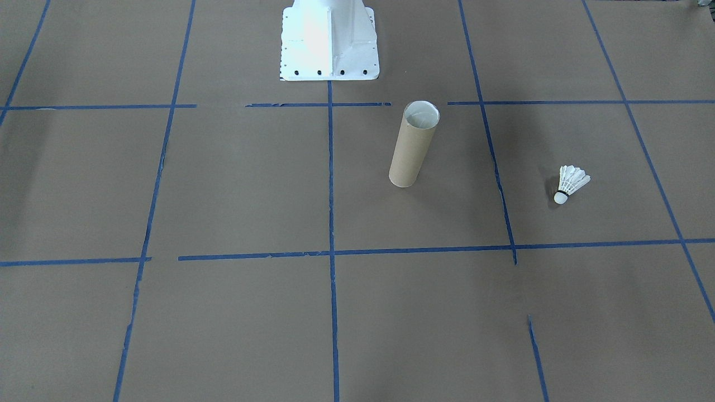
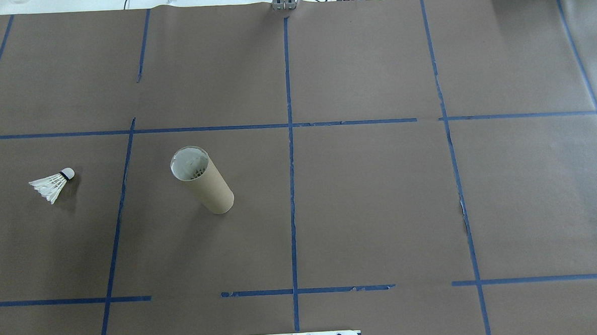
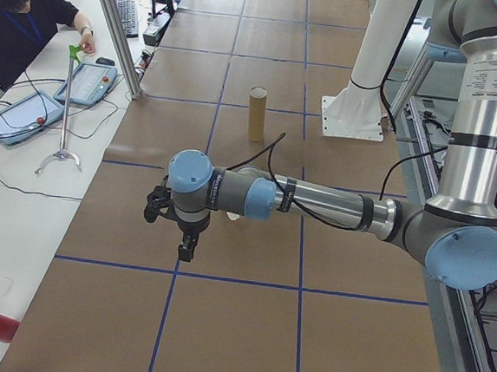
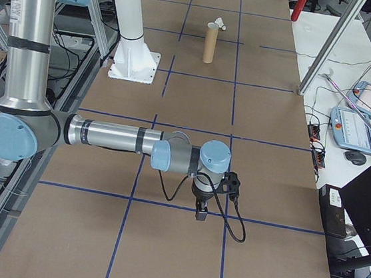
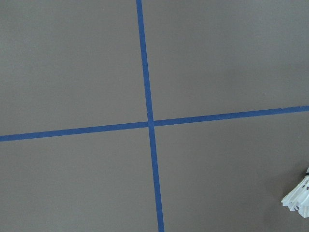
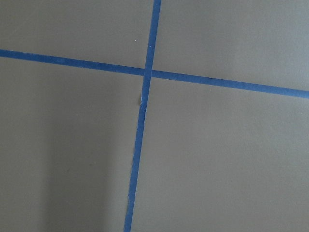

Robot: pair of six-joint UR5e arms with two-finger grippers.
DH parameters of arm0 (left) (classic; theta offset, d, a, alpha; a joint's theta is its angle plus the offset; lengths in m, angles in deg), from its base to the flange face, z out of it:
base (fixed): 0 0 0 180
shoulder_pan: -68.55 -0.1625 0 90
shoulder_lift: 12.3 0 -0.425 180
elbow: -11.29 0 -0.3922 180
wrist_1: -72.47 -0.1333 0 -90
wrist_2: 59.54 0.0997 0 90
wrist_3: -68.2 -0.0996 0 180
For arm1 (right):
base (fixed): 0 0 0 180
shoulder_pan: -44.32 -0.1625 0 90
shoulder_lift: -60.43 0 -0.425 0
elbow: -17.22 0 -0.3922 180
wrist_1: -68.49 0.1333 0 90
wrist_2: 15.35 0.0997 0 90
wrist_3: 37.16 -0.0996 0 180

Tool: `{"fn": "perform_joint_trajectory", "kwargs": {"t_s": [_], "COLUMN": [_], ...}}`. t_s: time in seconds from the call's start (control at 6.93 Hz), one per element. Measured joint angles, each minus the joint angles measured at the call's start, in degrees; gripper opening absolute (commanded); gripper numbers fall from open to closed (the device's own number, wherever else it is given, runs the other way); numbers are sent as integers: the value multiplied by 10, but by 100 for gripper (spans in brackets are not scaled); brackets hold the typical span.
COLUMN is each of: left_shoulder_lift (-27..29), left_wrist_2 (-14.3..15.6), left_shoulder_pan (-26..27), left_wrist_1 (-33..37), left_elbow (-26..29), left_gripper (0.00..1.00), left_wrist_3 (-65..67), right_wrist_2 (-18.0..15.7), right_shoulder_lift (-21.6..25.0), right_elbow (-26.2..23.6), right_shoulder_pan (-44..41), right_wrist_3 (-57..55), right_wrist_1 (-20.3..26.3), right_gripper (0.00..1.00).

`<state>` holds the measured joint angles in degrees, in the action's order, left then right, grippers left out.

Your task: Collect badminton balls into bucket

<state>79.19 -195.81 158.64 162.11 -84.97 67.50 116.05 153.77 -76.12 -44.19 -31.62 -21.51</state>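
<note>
Shuttlecock (image 2: pixel 52 186) lying sideways on table (image 2: pixel 381 209), well apart from upright tube (image 2: pixel 202 179); both end effectors empty.

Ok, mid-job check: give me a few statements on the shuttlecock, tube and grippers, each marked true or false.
1. The shuttlecock lies on the table outside the tube. True.
2. The tube lies on its side. False: it stands upright, mouth up.
3. The shuttlecock touches the tube. False: they are apart, with a blue tape line between them.
4. The left gripper holds the shuttlecock. False: it hangs over bare paper.
5. The left wrist view catches the shuttlecock's feathers at its edge. True.
</note>
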Motion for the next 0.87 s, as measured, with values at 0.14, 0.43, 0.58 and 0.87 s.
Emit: {"fn": "perform_joint_trajectory", "kwargs": {"t_s": [0.14, 0.43, 0.58, 0.87], "left_shoulder_lift": [0, 3, 16, 60], "left_wrist_2": [0, 1, 0, 5], "left_shoulder_pan": [0, 0, -1, -2], "left_wrist_1": [0, 1, 3, 28], "left_elbow": [-1, -5, -5, 12], "left_gripper": [100, 100, 100, 100], "left_wrist_3": [0, 0, 3, 4], "right_wrist_2": [0, 0, 0, 0], "right_shoulder_lift": [0, 0, 0, 0], "right_elbow": [0, 0, 0, 0], "right_shoulder_pan": [0, 0, 0, 0], "right_wrist_3": [0, 0, 0, 0], "right_wrist_1": [0, 0, 0, 0], "right_gripper": [100, 100, 100, 100]}}
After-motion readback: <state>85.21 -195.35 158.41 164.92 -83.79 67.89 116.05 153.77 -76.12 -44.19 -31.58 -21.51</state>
